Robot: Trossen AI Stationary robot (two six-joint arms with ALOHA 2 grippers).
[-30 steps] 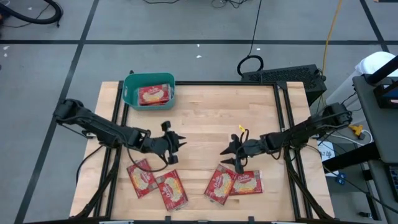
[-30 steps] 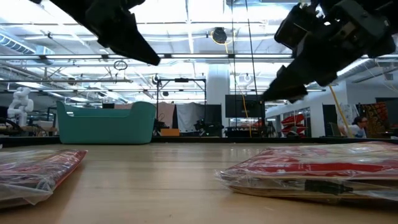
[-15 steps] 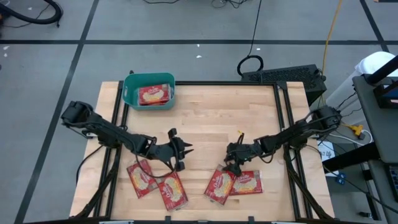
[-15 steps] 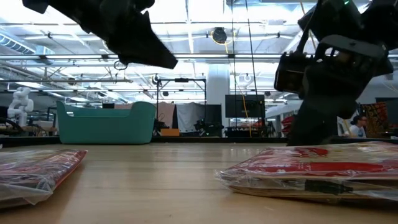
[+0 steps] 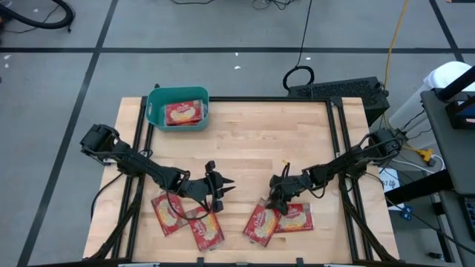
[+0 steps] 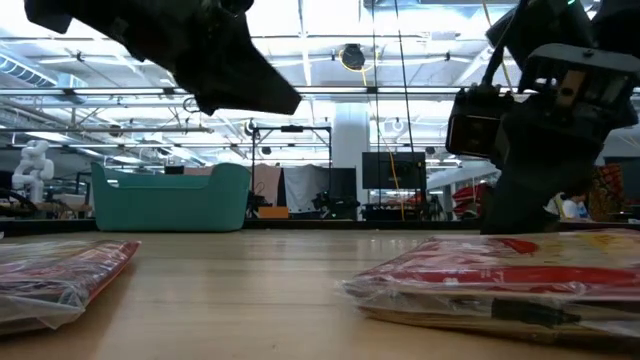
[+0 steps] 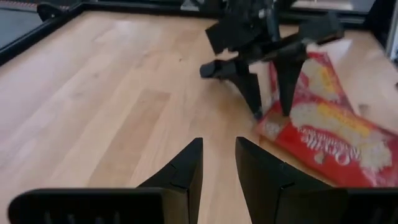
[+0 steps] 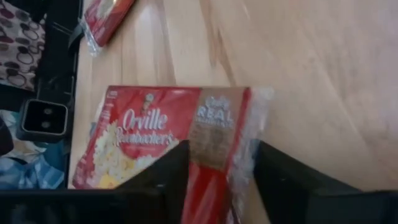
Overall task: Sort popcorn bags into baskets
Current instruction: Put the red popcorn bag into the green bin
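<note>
At the far left corner of the wooden table (image 5: 252, 141) stands the teal basket (image 5: 178, 108), with one red popcorn bag (image 5: 183, 112) lying flat inside it. Nearer the front, on the left side, two more bags lie side by side: the left front bag (image 5: 168, 214) and, just beside it and touching or slightly overlapping, the second left bag (image 5: 205, 228). The left gripper (image 5: 226, 187) hangs above the table just beyond these two bags, tips pointing toward the table's middle; in its wrist view its fingers (image 7: 186, 168) stand close together with only a narrow gap, nothing between them, bare wood below. To the right of centre, the right gripper (image 5: 276, 207) is down at the far edge of a pair of overlapping bags: the tilted bag (image 5: 260, 225) and the right front bag (image 5: 297, 218) partly under or against it. In the right wrist view its two fingers (image 8: 165, 180) straddle the clear, crimped end of the tilted bag, one on each side, moderately apart; whether they are already pressing on the wrapper cannot be told. In the low view the bag's near edge (image 6: 480, 285) lies on the table.
</note>
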